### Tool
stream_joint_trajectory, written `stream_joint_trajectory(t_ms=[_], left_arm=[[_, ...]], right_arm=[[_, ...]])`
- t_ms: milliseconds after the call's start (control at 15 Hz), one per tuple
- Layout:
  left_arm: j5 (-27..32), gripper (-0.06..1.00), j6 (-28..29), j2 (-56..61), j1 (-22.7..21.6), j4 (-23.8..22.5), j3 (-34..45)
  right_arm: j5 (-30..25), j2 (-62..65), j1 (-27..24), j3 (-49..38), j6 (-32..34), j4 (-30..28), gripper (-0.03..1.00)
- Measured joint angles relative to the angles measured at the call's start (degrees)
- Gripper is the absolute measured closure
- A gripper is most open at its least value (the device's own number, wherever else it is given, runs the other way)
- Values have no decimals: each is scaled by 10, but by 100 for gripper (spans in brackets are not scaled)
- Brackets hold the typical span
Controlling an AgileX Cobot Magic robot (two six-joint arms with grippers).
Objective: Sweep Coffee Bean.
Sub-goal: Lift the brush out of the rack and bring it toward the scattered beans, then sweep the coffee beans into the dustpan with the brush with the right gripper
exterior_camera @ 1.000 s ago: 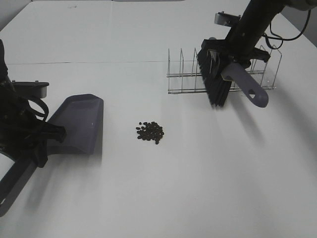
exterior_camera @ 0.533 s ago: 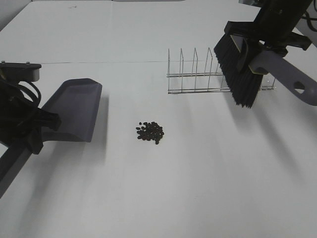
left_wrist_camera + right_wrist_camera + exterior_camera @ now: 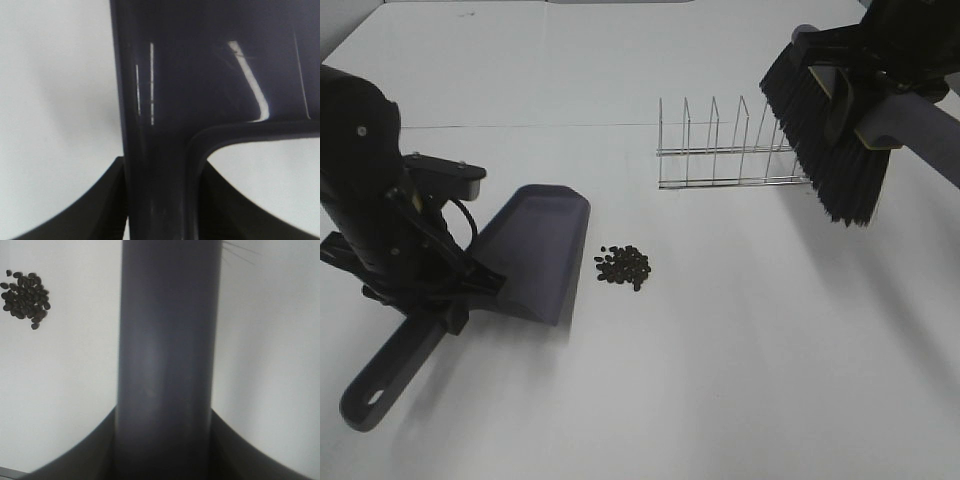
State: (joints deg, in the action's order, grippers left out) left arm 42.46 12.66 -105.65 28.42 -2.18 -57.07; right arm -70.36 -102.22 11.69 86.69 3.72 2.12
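Two arms hold tools over the white table [image 3: 720, 380]. At left, the low, bent left gripper [image 3: 445, 305] clamps the dustpan [image 3: 540, 250] handle, pan lip just beside the coffee bean [image 3: 623, 266] cluster mid-table. Behind stands a wire rack [image 3: 720, 155]. At right, the raised right gripper [image 3: 875, 95] clamps the brush [image 3: 825, 140], bristles hanging clear of the table.

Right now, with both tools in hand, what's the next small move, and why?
Probably lower the brush to the table just right of the coffee beans: it hangs high by the wire rack, while the dustpan has its lip facing the pile's left side.
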Motion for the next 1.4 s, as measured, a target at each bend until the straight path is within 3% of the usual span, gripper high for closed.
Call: stream_joint_trajectory(t_ms=[267,800,1133,1400], left_arm=[[-23,61,21,-64,10,-16,-9],[57,61,13,-125,10,-55,-94],[57,61,30,-126,10,-85,-94],[57,61,30,-126,10,-87,-94]], right_arm=[[-1,1,29,0,34,-45,66],[-2,-30,36,0,72,-91,66],[-1,-122,124,0,119,-164,66],[22,-181,167,0,151,-152,66]])
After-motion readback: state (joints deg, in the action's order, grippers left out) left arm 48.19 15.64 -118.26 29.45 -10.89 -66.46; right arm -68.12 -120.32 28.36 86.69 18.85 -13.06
